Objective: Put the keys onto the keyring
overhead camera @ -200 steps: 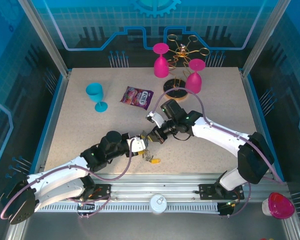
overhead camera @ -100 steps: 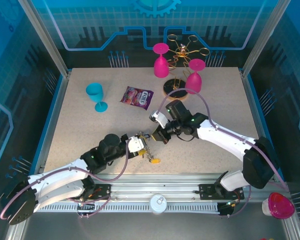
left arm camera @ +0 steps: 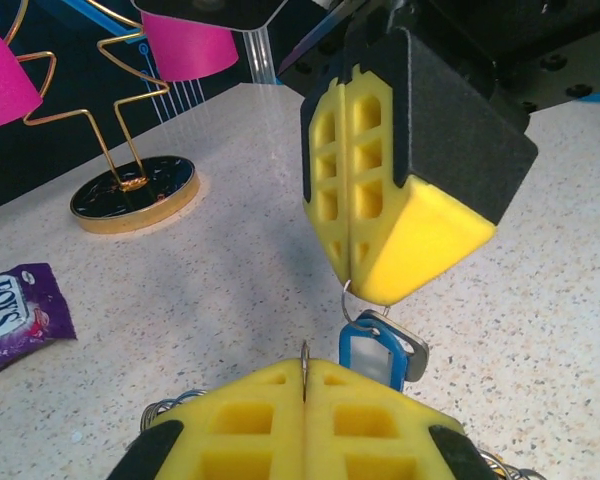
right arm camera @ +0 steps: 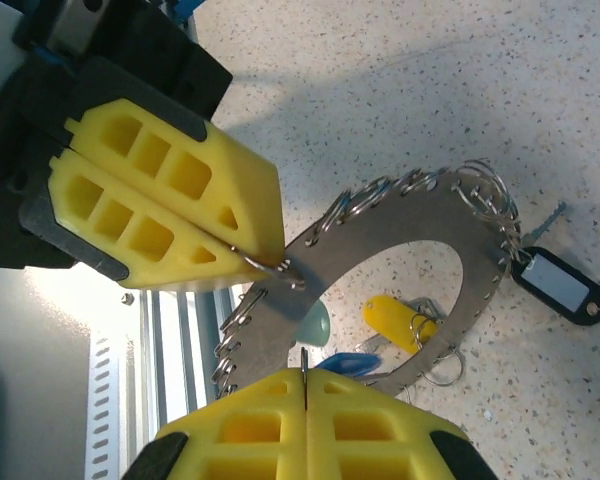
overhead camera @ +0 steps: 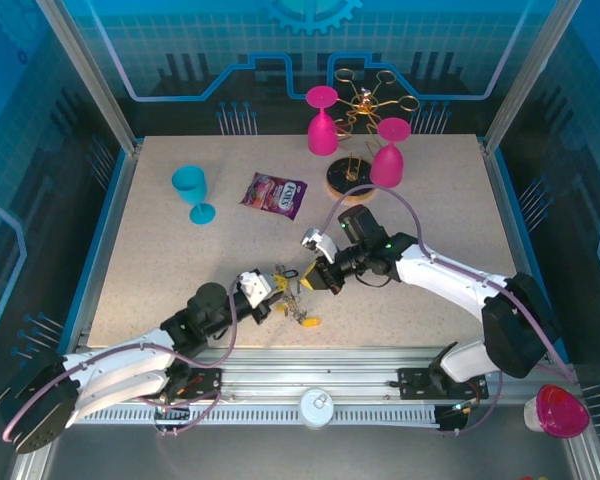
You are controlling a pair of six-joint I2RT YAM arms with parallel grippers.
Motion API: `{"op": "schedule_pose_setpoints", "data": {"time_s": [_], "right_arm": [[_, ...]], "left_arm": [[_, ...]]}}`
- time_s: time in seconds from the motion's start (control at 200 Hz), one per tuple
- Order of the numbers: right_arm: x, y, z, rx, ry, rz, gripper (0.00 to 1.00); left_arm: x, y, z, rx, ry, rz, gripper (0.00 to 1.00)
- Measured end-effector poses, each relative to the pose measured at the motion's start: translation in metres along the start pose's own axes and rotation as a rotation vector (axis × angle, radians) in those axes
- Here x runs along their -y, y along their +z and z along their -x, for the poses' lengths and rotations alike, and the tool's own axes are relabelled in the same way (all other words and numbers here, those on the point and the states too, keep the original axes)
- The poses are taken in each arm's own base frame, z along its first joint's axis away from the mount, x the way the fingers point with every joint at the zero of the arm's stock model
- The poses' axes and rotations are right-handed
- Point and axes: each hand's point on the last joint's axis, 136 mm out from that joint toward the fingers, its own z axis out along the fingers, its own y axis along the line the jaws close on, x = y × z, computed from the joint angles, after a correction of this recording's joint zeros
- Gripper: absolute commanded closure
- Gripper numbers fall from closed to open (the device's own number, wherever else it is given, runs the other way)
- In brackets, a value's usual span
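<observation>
Two claws clamped: left gripper point(left arm camera: 305, 378) pinches the keyring point(right arm camera: 410, 215) rim, right gripper point(left arm camera: 352, 268) the blue-tagged key point(left arm camera: 375, 355) by its loop. Ring looks thin, stiff, likely slick; grip edgewise.

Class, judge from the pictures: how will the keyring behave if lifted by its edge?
The keyring looks like flat metal, so it is probably stiff. Its keys hang on small loose rings, so they would likely swing and tangle. Held off-centre, it may tilt.
</observation>
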Motion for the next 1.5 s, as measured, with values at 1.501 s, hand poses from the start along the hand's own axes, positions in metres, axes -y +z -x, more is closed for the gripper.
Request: {"op": "schedule_pose_setpoints", "data": {"time_s": [1.501], "right_arm": [[0.015, -0.006, 0.004, 0.109, -0.496, -0.365, 1.0]], "left_arm": [[-0.014, -0.007, 0.017, 0.025, -0.564, -0.043, 1.0]]}}
